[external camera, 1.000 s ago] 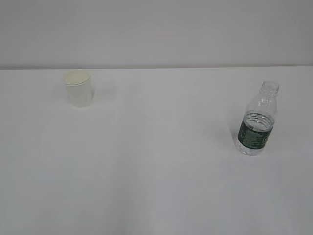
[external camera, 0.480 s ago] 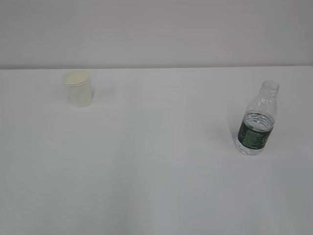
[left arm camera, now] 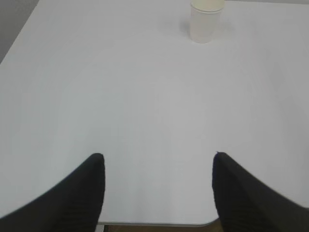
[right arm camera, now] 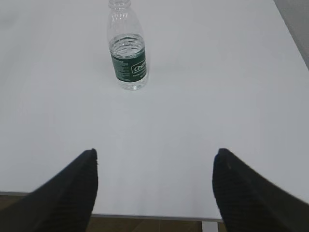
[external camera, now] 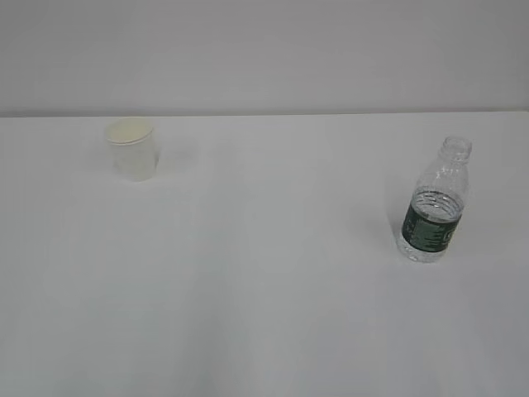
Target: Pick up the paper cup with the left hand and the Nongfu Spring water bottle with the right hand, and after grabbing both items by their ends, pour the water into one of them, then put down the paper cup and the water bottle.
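Note:
The small white paper cup [external camera: 132,150] stands upright at the back left of the white table [external camera: 264,273]; the left wrist view has the paper cup [left arm camera: 206,21] far ahead at the top. The clear Nongfu Spring water bottle [external camera: 434,201] with a dark green label stands upright on the right, capless, with water up to about the label's top. It shows as the bottle [right arm camera: 127,48] far ahead in the right wrist view. My left gripper [left arm camera: 158,157] is open and empty over the table's near edge. My right gripper [right arm camera: 154,153] is open and empty too. Neither arm appears in the exterior view.
A pale wall [external camera: 264,54] rises behind the table. The table's near edge [left arm camera: 154,224] runs just under the left fingers, and the same near edge [right arm camera: 149,216] under the right ones. The table's left edge [left arm camera: 19,34] and right edge [right arm camera: 292,29] also show.

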`<control>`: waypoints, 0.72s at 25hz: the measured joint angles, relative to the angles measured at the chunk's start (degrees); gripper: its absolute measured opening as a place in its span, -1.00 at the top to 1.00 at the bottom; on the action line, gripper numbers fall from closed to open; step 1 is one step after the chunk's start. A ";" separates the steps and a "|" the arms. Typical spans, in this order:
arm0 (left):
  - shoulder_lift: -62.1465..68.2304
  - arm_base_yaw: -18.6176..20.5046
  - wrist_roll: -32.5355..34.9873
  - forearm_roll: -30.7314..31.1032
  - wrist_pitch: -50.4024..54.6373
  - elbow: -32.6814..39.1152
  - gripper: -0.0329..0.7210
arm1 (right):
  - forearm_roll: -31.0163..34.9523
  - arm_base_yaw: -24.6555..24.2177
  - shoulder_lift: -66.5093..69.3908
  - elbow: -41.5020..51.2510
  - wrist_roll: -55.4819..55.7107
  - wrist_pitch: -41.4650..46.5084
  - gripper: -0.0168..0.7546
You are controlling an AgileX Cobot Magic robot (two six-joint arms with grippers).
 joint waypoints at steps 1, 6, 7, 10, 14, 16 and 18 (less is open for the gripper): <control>0.00 0.00 0.00 0.00 0.00 0.00 -0.40 | 0.00 0.00 0.00 0.00 0.00 0.00 -0.48; 0.00 0.00 0.00 0.00 0.00 0.00 -0.37 | 0.00 0.00 0.00 0.00 0.00 0.00 -0.48; 0.00 0.00 0.00 0.00 0.00 0.00 -0.37 | 0.00 0.00 0.00 0.00 0.00 0.00 -0.48; 0.00 0.00 0.00 0.00 0.00 0.00 -0.37 | 0.00 0.00 0.00 0.00 0.00 0.00 -0.48; 0.00 0.00 0.00 0.00 0.00 0.00 -0.37 | 0.00 0.00 0.00 0.00 0.00 0.00 -0.48; 0.00 0.00 0.00 0.00 -0.27 -0.11 -0.37 | -0.58 0.00 0.00 0.00 0.93 0.00 -0.48; 0.00 0.00 0.00 -0.36 -2.85 -0.74 -0.37 | -1.86 0.00 0.00 0.00 3.10 0.00 -0.48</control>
